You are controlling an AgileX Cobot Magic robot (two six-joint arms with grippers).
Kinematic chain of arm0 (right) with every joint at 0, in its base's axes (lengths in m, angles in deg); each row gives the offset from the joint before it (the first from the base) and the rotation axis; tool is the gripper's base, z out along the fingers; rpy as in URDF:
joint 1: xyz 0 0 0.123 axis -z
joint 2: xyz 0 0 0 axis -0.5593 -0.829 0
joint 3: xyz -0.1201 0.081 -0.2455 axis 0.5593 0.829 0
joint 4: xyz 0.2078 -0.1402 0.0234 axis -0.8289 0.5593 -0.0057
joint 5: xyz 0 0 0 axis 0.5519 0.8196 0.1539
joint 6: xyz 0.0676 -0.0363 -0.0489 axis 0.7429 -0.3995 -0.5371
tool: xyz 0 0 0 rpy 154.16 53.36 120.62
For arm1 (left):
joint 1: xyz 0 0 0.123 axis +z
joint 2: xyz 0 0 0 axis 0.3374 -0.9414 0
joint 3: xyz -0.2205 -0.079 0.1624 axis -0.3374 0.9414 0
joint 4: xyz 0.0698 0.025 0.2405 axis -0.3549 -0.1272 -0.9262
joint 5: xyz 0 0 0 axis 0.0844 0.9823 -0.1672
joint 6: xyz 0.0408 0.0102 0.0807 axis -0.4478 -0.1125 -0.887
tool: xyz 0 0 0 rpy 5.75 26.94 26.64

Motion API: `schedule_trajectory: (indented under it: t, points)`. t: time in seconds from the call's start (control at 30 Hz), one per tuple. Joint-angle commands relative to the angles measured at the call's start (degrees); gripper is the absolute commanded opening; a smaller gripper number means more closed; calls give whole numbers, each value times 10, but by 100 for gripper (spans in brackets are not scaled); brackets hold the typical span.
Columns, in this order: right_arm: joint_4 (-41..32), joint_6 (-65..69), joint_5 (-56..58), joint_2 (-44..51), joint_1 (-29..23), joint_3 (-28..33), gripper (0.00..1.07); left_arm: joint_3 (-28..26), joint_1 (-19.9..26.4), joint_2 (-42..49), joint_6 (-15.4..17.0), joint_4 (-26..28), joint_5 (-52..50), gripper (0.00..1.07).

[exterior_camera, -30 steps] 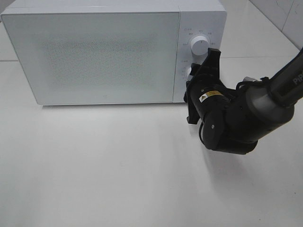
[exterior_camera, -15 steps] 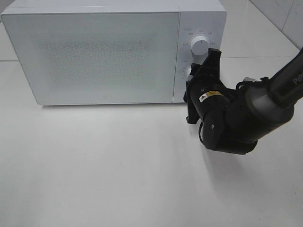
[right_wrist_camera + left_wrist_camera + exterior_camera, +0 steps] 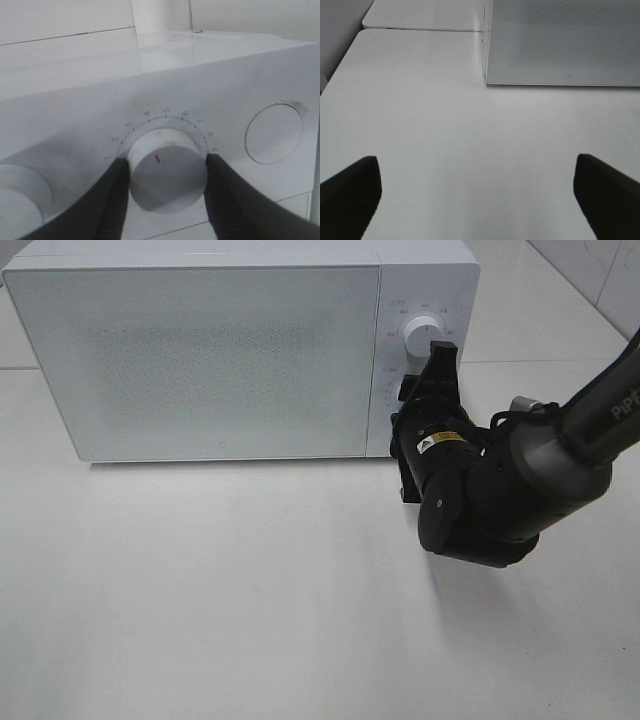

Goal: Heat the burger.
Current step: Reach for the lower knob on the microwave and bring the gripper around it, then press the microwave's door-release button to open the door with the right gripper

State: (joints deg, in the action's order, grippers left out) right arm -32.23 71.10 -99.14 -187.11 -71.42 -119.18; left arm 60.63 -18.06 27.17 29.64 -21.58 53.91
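Burger: can't spot it in any of the views. The only container around is the microwave [image 3: 200, 350], and its door [image 3: 210, 365] is shut. The dotted screen on the door just reads as grey, so I can't tell if anything's inside.

The microwave sits along the far edge of the worktop [image 3: 200, 600], running from the far left corner to a bit past the middle, with the control panel on its right end. The upper dial [image 3: 420, 335] is out in the open. The lower dial [image 3: 167, 172] is where the action is: the right gripper [image 3: 432, 375] is pushed right up against the panel. In the right wrist view its jaws are clamped on that dial, one black finger [image 3: 112, 200] touching each side. The dial has a small red mark on its face and numbers printed in an arc around it. There's a flat round button [image 3: 274, 132] just beside it on the panel.

The right arm [image 3: 520, 480] comes in from the right edge and hangs low over the worktop in front of the panel.

The left gripper [image 3: 475, 165] only shows up in its own wrist view. Its jaws are spread wide with nothing between them, over bare worktop out from the microwave's front left corner, with the worktop's left edge close by.

Room-wise, there's a wide stretch of plain white worktop from the microwave's front to the near edge.
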Motion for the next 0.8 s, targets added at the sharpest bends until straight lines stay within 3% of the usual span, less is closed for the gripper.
schedule_trajectory:
  t: [0.03,0.37,0.57,0.8]
  points:
    - [34,-35,-48,11,2,-26,44,2,1,13,1,-1,-3,100]
    - [30,-53,-28,23,2,1,52,2,1,13,1,-1,-3,100]
    - [60,-85,-24,42,0,28,62,2,1,13,1,-1,-3,100]
    - [66,-156,67,88,0,65,66,2,1,13,1,-1,-3,100]
